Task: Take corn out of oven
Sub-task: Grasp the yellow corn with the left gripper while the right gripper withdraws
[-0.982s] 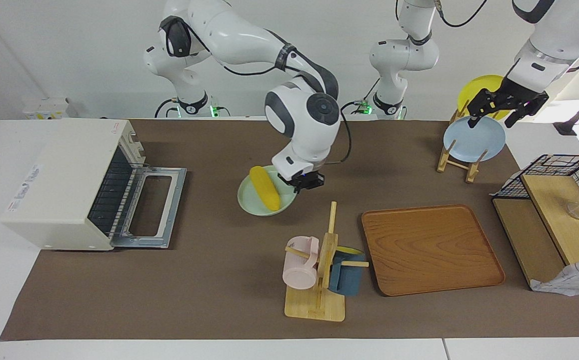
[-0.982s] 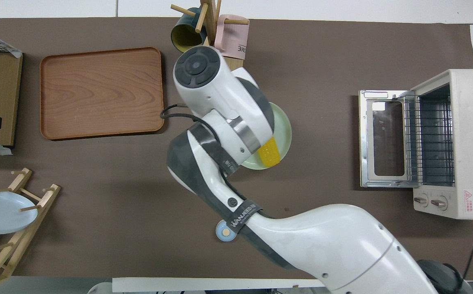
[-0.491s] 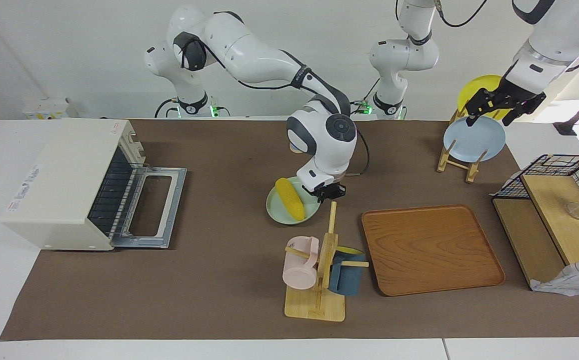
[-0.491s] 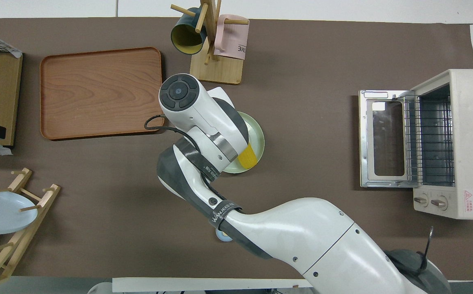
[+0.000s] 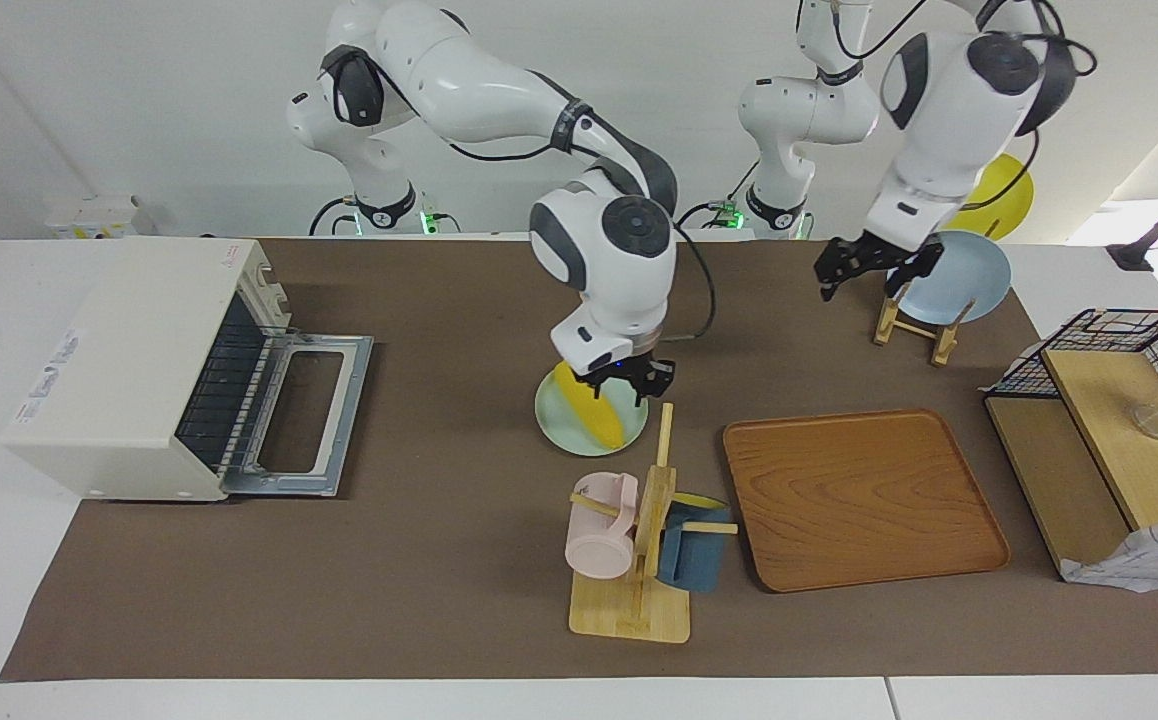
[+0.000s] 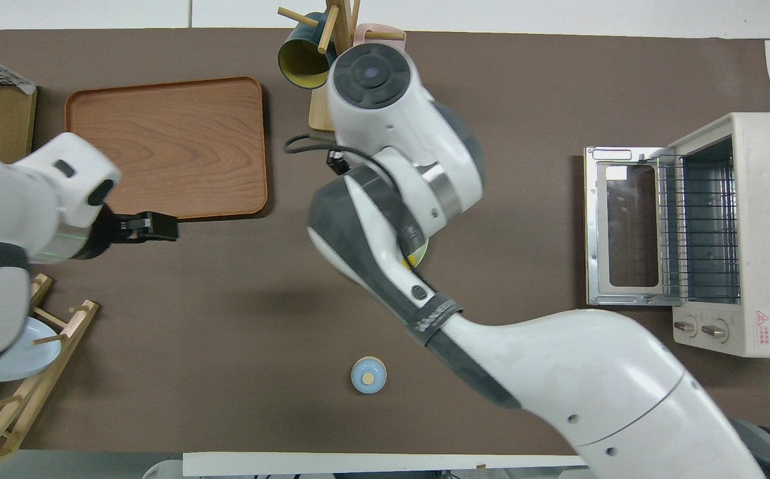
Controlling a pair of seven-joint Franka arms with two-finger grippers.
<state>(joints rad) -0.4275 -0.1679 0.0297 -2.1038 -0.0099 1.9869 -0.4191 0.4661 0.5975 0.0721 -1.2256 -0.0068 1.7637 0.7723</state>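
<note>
The yellow corn (image 5: 601, 425) lies on a pale green plate (image 5: 557, 412) that rests flat on the table mat, between the oven and the wooden tray. My right gripper (image 5: 629, 380) hovers just above the plate, open and holding nothing. In the overhead view my right arm hides all but a sliver of the corn (image 6: 415, 255). The cream-white oven (image 5: 129, 360) stands at the right arm's end of the table with its door (image 5: 304, 415) folded down and its rack (image 6: 701, 226) bare. My left gripper (image 5: 864, 270) is open and empty, in the air beside the plate rack.
A mug tree (image 5: 644, 540) with a pink and a blue mug stands farther from the robots than the plate. A wooden tray (image 5: 859, 495) lies beside it. A rack holds a blue plate (image 5: 959, 280) and a yellow plate (image 5: 999, 195). A wire shelf (image 5: 1109, 420) is at the left arm's end. A small blue knob (image 6: 368, 376) is on the mat.
My right gripper carried the plate with the corn away from the oven, set it down by the mug tree, let go and rose. My left gripper swung from the plate rack toward the table's middle.
</note>
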